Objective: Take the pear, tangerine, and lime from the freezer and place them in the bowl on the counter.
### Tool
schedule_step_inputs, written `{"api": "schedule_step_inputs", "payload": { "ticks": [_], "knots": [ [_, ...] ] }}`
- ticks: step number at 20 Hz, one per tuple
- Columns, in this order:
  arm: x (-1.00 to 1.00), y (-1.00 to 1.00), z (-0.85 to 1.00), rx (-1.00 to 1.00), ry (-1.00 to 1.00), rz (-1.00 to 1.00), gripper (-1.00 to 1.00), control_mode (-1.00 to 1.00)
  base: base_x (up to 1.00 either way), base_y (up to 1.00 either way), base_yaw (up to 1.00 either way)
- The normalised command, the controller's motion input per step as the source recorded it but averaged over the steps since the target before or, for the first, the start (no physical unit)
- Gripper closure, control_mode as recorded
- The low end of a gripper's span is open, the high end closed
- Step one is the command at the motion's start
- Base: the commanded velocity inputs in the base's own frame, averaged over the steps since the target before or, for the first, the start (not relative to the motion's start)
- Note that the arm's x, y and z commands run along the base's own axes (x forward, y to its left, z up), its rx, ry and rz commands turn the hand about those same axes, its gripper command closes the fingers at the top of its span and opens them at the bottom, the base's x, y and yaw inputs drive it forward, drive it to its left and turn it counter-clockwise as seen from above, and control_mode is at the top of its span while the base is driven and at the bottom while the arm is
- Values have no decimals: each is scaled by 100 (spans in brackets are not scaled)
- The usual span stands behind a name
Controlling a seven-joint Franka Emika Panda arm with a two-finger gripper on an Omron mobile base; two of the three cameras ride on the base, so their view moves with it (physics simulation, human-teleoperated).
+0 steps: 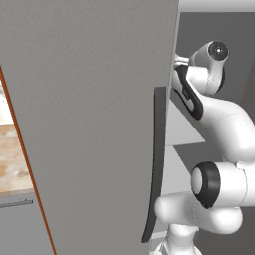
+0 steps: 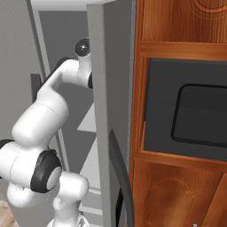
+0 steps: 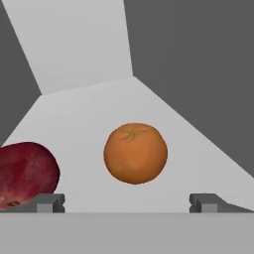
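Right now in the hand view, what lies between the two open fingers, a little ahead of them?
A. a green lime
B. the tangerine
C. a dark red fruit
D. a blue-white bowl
B: the tangerine sits on the pale shelf, centred between the fingers; the dark red fruit lies off to the left side.

1. The arm (image 1: pixel 219 149) rises from the lower right of the left base view, folds at a dark-ringed elbow, then climbs to the upper right of the frame.
2. In the right base view the arm (image 2: pixel 42 128) fills the left side, its upper link slanting up toward the top centre.
3. The wrist (image 1: pixel 209 64) bends leftward at the upper right of the left base view.
4. The gripper (image 3: pixel 127 202) has its jaws spread wide; the two dark fingertips (image 3: pixel 47 202) sit far apart at the bottom of the hand view, gripping nothing.
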Motion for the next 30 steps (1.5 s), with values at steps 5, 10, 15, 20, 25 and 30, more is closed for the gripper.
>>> {"api": "schedule_step_inputs", "payload": {
  "ticks": [5, 10, 15, 20, 25, 30],
  "knots": [
    [20, -9, -3, 0, 0, 0, -100, -100, 0, 0, 0],
    [25, -5, -6, 0, 1, 0, -100, -100, 0, 0, 0],
    [21, -4, -6, 0, 3, 0, -100, -100, 0, 0, 0],
    [21, -10, -14, 0, 1, 0, -100, -100, 0, 0, 0],
    [23, -9, -17, 0, 0, 0, -100, -100, 0, 0, 0],
    [9, 0, -29, 0, 0, 0, 100, -100, 0, 0, 0]
  ]
}}
